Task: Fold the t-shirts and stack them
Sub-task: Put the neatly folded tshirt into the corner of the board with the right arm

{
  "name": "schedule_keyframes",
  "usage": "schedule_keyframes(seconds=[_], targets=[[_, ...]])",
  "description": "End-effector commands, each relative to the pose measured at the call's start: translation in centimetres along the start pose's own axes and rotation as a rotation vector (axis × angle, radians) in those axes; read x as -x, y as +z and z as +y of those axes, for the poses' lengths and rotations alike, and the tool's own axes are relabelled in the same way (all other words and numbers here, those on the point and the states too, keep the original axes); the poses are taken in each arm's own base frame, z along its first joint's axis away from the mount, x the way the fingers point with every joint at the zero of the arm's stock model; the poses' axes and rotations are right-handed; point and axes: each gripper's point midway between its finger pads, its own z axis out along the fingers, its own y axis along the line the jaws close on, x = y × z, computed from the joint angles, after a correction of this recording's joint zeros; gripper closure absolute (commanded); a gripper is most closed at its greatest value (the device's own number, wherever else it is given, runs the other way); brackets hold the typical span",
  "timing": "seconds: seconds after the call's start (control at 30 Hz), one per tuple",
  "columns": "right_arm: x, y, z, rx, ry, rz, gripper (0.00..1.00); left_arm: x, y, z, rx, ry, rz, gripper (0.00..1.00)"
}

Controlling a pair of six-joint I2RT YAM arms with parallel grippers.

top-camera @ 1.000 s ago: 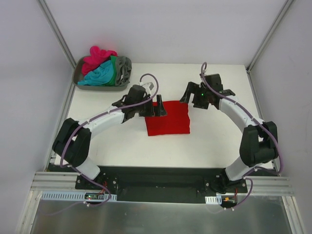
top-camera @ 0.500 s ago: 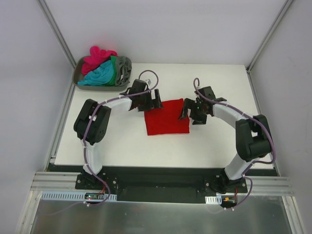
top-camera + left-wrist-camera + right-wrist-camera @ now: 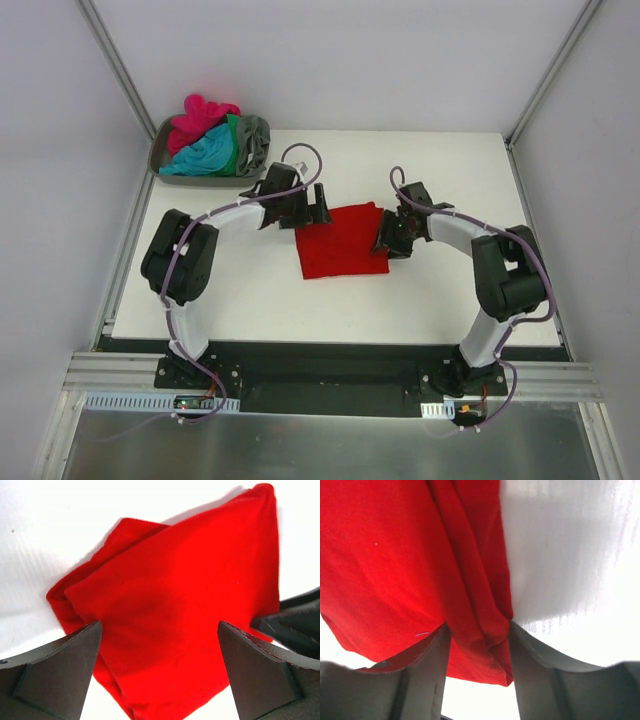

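A bright red t-shirt (image 3: 340, 248) lies folded into a rough square on the white table. My left gripper (image 3: 319, 213) is low at its far left corner, open, with one finger on each side of the cloth (image 3: 175, 605) and not touching it. My right gripper (image 3: 385, 240) is at the shirt's right edge, and its fingers (image 3: 427, 670) press in on a bunched fold of the red cloth (image 3: 485, 630). More t-shirts sit in a heap at the far left: magenta-pink (image 3: 200, 115), teal-blue (image 3: 203, 155), green (image 3: 232, 142) and grey (image 3: 256, 138).
The heap of shirts fills a grey plastic tray (image 3: 205, 181) at the table's far left corner. White walls and metal frame posts enclose the table. Both forearms reach in low over the table on either side of the red shirt.
The right gripper has come down onto the shirt's right edge and closed its jaws on the cloth. The left arm has swung its elbow in; its gripper stays open at the far left corner.
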Motion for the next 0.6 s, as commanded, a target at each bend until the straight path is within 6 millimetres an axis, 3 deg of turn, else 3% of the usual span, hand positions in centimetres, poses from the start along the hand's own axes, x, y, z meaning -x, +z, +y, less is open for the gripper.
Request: schedule_keyframes(seconds=[0.0,0.1,0.23,0.4,0.57], targets=[[-0.8,1.3,-1.5,-0.078,0.045,0.009,0.54,2.1,-5.0,-2.7,-0.054,0.084,-0.103,0.01],[-1.2,0.6,-2.1,-0.104,0.043,-0.008,0.76,1.2,-7.3,-2.6,-0.053,0.109,-0.133,0.01],[-1.8,-1.5,-4.5,-0.188,0.030,-0.030,0.90,-0.3,-9.7,-1.0,-0.006,0.105,-0.192,0.01],[-2.6,-5.1,-8.5,-0.306,0.018,-0.020,0.92,-1.1,-11.6,0.4,0.047,0.106,-0.249,0.01],[-2.3,-9.3,-14.8,-0.536,0.075,-0.058,0.93,-1.0,-12.7,1.4,0.094,0.128,-0.298,0.01]])
